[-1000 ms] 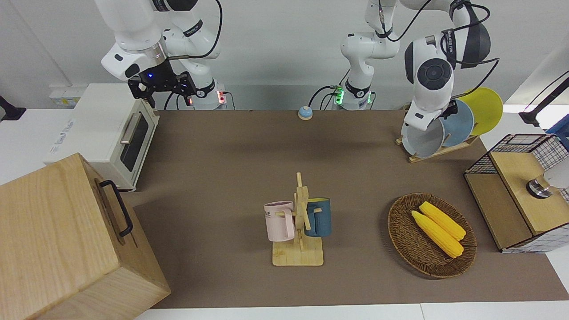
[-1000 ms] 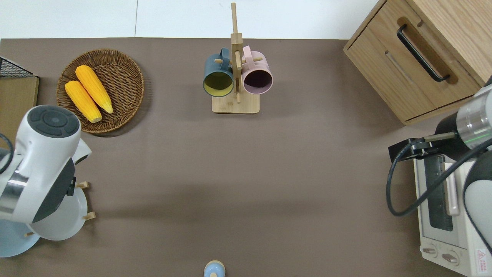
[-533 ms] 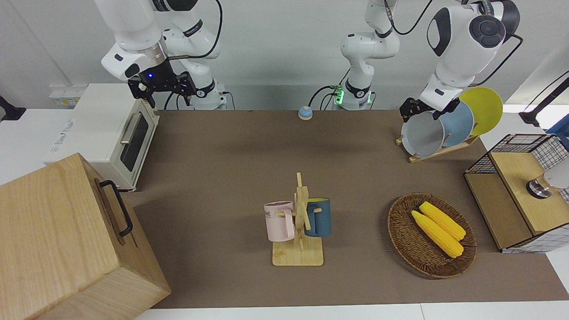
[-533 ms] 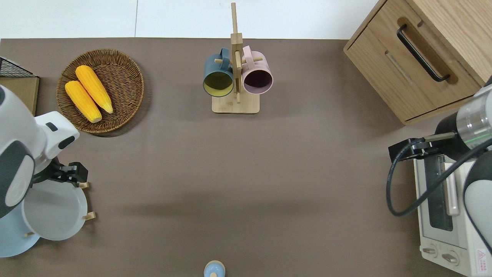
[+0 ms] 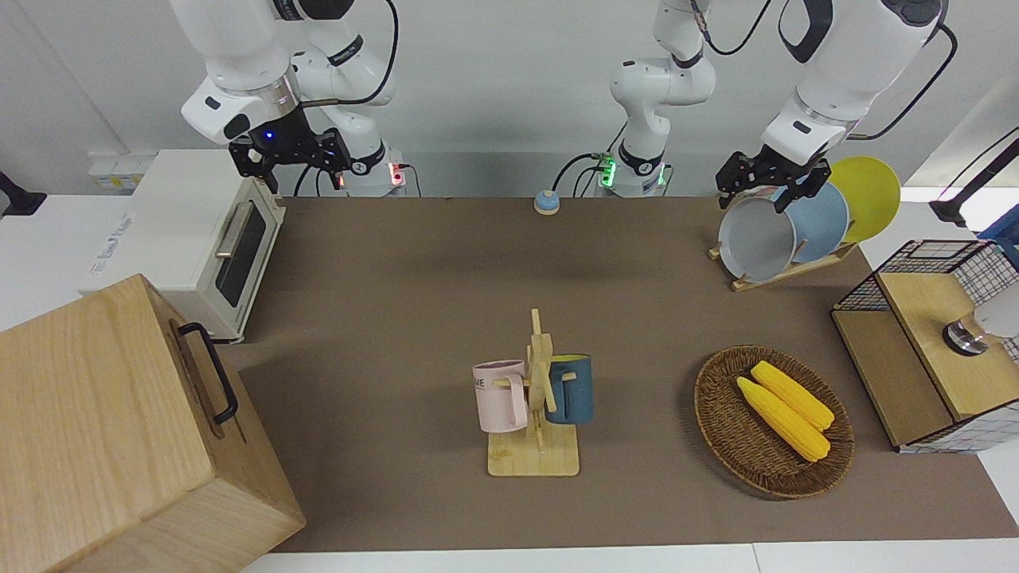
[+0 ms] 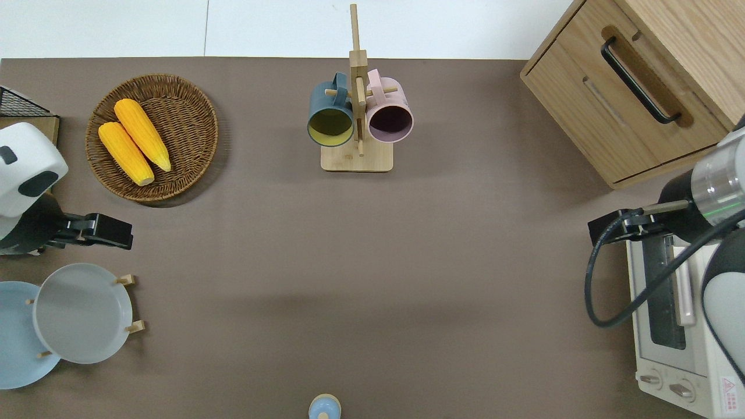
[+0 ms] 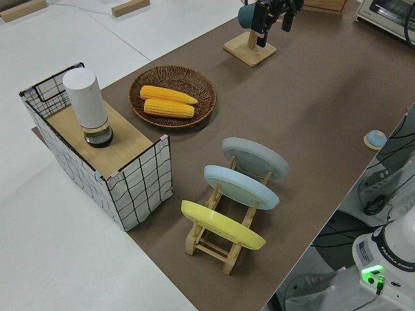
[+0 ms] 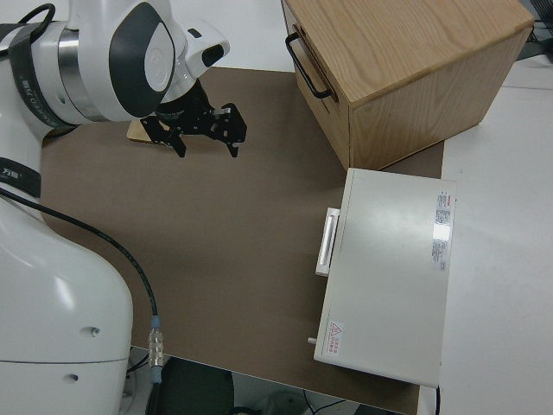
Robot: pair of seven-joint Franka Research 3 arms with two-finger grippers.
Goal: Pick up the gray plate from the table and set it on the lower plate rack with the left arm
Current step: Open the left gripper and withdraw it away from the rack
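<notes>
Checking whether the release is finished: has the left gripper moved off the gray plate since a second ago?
Yes. The left gripper has pulled off the gray plate on the lower plate rack, toward the wicker basket.

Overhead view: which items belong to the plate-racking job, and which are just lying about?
Job:
- round pale gray plate
- low light-wood plate rack
- left gripper

Lying about:
- sky-blue plate
- wicker basket of corn
- wooden mug stand
- white toaster oven

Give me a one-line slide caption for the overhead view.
Gray plate racked beside the blue plate on the lower plate rack; open left gripper clear of it.
</notes>
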